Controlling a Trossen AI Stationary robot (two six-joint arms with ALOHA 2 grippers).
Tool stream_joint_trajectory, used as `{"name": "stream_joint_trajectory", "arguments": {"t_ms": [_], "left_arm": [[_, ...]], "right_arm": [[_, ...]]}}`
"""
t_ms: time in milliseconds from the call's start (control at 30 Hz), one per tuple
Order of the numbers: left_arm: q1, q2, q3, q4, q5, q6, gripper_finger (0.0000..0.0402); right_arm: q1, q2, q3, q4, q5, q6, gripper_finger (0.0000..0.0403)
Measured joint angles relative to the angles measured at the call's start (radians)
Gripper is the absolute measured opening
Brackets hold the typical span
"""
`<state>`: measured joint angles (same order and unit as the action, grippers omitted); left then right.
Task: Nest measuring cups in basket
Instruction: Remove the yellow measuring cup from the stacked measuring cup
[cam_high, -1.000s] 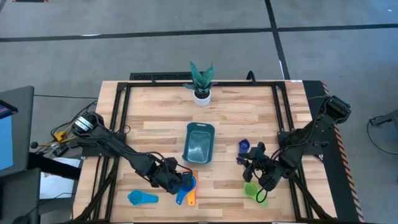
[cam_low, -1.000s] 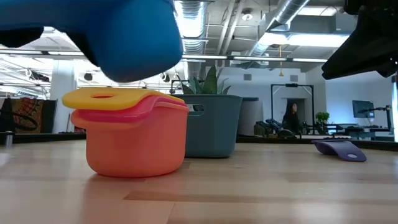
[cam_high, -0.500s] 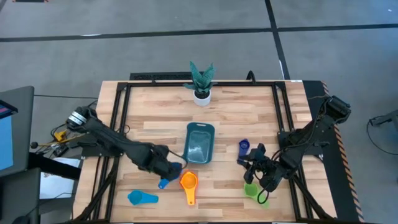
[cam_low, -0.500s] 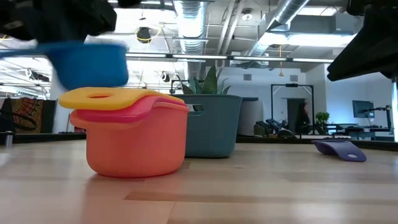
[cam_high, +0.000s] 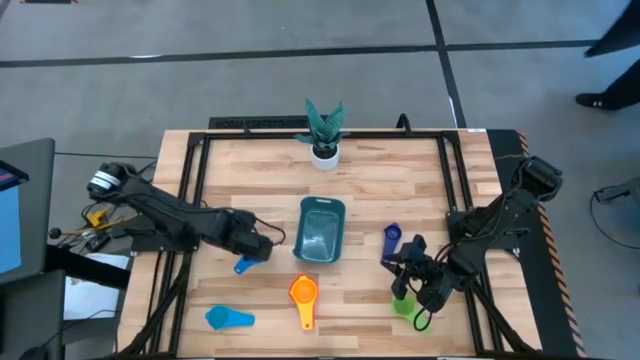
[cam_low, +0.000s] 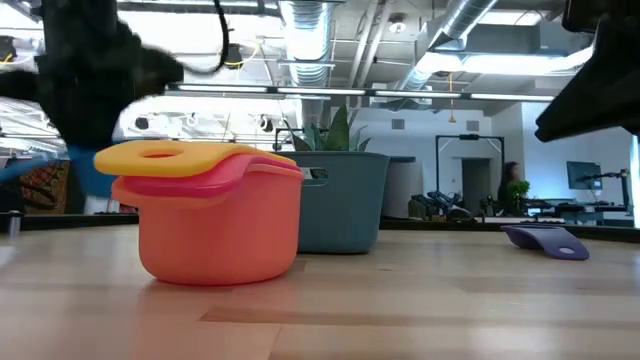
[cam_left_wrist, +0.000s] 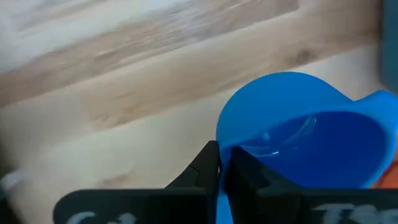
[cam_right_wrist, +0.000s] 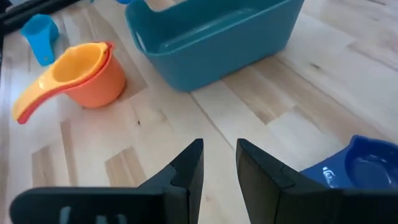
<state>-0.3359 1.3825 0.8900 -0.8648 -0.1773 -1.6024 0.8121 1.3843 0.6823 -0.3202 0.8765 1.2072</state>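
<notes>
The left gripper (cam_left_wrist: 219, 177) pinches the rim of the blue cup (cam_left_wrist: 305, 143), carried bowl-up, probably toward the open table left of the basket (cam_high: 320, 230). The right gripper (cam_right_wrist: 219, 163) waits, jaws parted and empty, green cup (cam_high: 404, 305) beneath, orange cup (cam_right_wrist: 87, 74) farther ahead.

The table (cam_high: 400, 190) is pale wood in light and tan planks, framed in black. The basket (cam_high: 320, 232) is dark teal. A nested stack shows an orange cup (cam_low: 215, 235), red cup (cam_low: 235, 172) and yellow cup (cam_low: 165, 157). The black left pincer (cam_left_wrist: 221, 171) carries a bright blue cup (cam_left_wrist: 308, 146). Elsewhere lie a light blue cup (cam_high: 228, 318), a green cup (cam_high: 405, 306) and a dark blue cup (cam_high: 392, 237). The plant (cam_high: 324, 122) is green in a white pot (cam_high: 324, 155).
</notes>
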Motion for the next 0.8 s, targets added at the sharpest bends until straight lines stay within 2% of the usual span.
{"name": "stream_joint_trajectory", "arguments": {"t_ms": [100,367,567,800], "left_arm": [[0.049,-0.052,-0.11,0.094,0.023,0.036,0.0004],[0.164,-0.174,-0.291,0.128,0.051,0.092,0.0004],[0.223,-0.202,-0.348,0.164,0.12,0.125,0.0004],[0.225,-0.202,-0.353,0.189,0.191,0.117,0.0005]], "right_arm": [[0.0,0.011,0.001,0.023,-0.013,0.0,0.0119],[-0.003,0.01,0.0,0.023,-0.022,0.0,0.0119],[-0.02,0.01,0.0,0.022,-0.033,-0.002,0.0119],[-0.024,0.01,0.0,0.019,-0.038,-0.008,0.0119]]}}
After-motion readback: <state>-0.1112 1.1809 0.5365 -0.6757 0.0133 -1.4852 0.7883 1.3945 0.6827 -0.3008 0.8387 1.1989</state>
